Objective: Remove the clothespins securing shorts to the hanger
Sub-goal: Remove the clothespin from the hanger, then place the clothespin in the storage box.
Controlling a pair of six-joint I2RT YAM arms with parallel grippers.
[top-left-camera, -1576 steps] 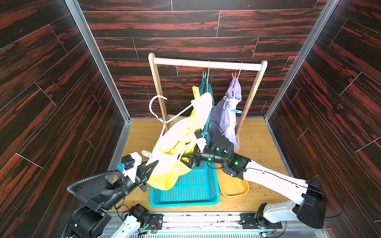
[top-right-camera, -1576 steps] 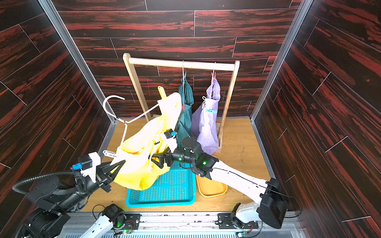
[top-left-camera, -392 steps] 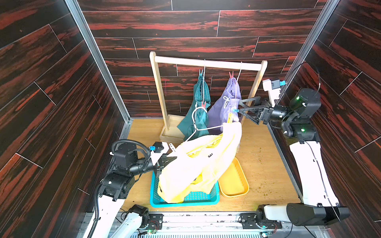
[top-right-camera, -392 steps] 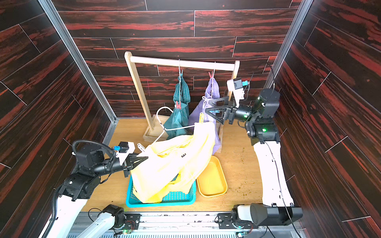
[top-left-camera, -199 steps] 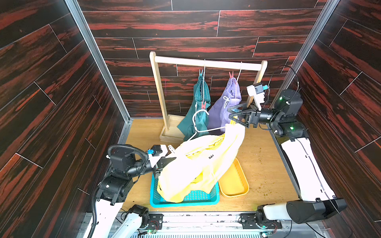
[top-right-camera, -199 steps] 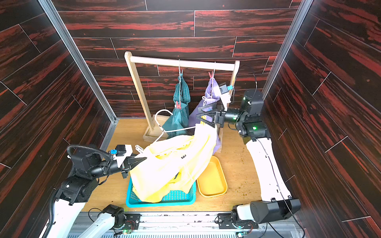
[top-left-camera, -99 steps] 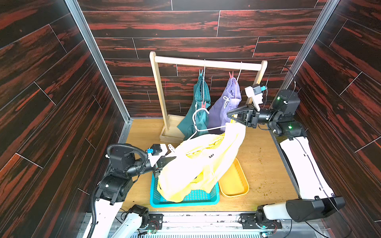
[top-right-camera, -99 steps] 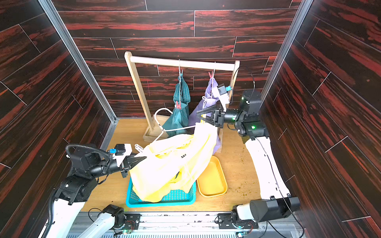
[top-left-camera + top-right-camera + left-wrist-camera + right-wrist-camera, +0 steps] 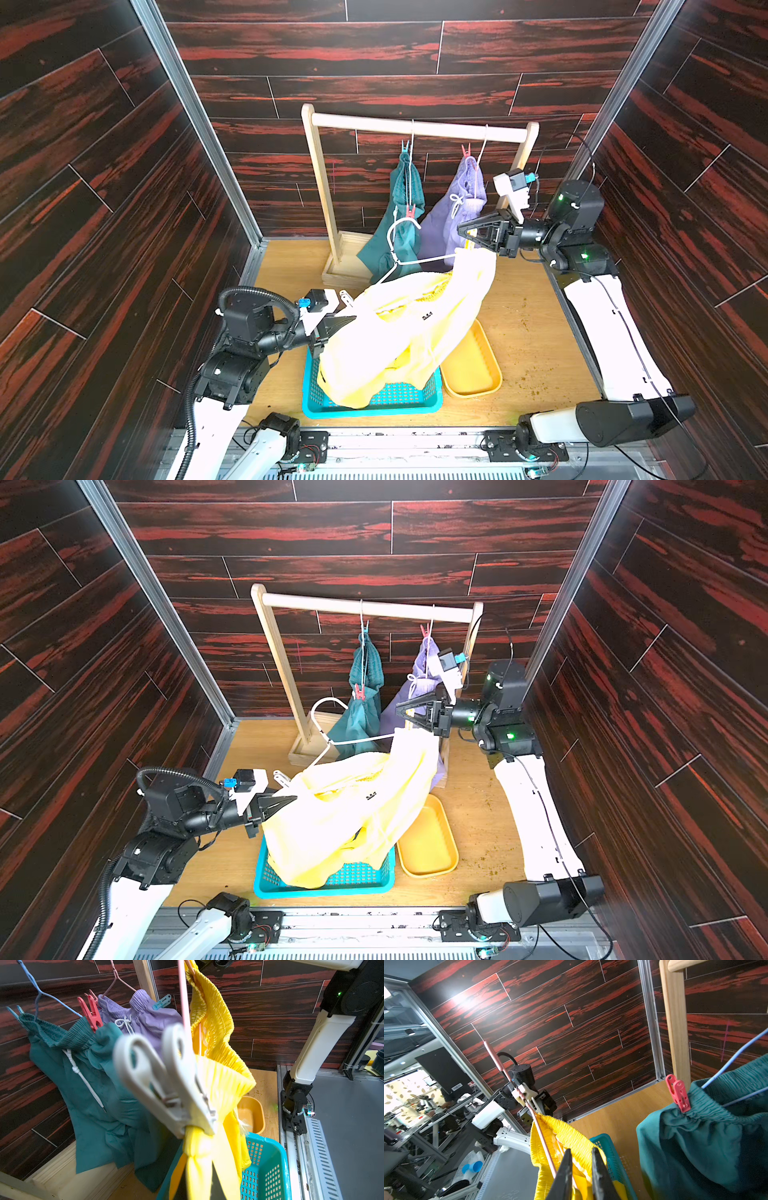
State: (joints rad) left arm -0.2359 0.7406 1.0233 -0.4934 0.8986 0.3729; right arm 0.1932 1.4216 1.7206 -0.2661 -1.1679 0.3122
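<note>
The yellow shorts (image 9: 399, 332) hang from a thin hanger (image 9: 419, 261) slung between my two arms, above the basket. My left gripper (image 9: 353, 320) is shut on the shorts' fabric just below a white clothespin (image 9: 166, 1084) that pins them to the hanger. My right gripper (image 9: 463, 232) is at the hanger's other end. Its fingers (image 9: 564, 1167) are shut on a yellow clothespin (image 9: 469, 244) at the waistband. On the rack hang the teal shorts (image 9: 399, 237) with a red clothespin (image 9: 410, 212), and the lavender shorts (image 9: 449, 224) with a light blue clothespin (image 9: 162, 1002).
A wooden rack (image 9: 415, 126) stands at the back, its base (image 9: 345, 270) on the floor. A teal basket (image 9: 415, 405) sits under the yellow shorts, with a yellow tray (image 9: 473, 374) beside it. Dark panel walls close in on three sides.
My right gripper has closed its jaws on the yellow clothespin at the hanger's end. The left arm and the yellow shorts have moved to the right.
</note>
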